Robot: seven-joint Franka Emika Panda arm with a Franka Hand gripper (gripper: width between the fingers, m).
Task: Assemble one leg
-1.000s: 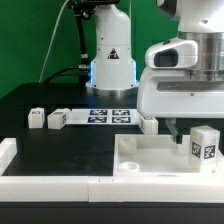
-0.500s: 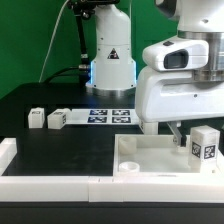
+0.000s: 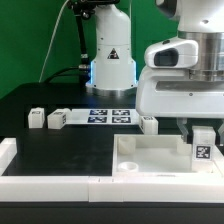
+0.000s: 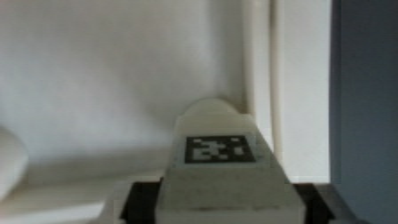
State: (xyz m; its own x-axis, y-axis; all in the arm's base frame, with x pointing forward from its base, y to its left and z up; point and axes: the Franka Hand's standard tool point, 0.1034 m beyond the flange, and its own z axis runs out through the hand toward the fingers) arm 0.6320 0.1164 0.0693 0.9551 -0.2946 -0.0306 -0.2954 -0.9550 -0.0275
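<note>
My gripper is shut on a white leg with a black-and-white marker on its face, holding it upright over the right side of the white tray-like part. In the wrist view the leg fills the space between my dark fingers, above the tray's white floor. Three more loose legs lie on the black table: two at the exterior view's left and one by the tray's far edge.
The marker board lies flat behind the tray, in front of the robot's base. A white rail runs along the front and left edges. A round socket sits at the tray's near corner.
The gripper has stayed in place and closed on the leg over the tray's right side.
</note>
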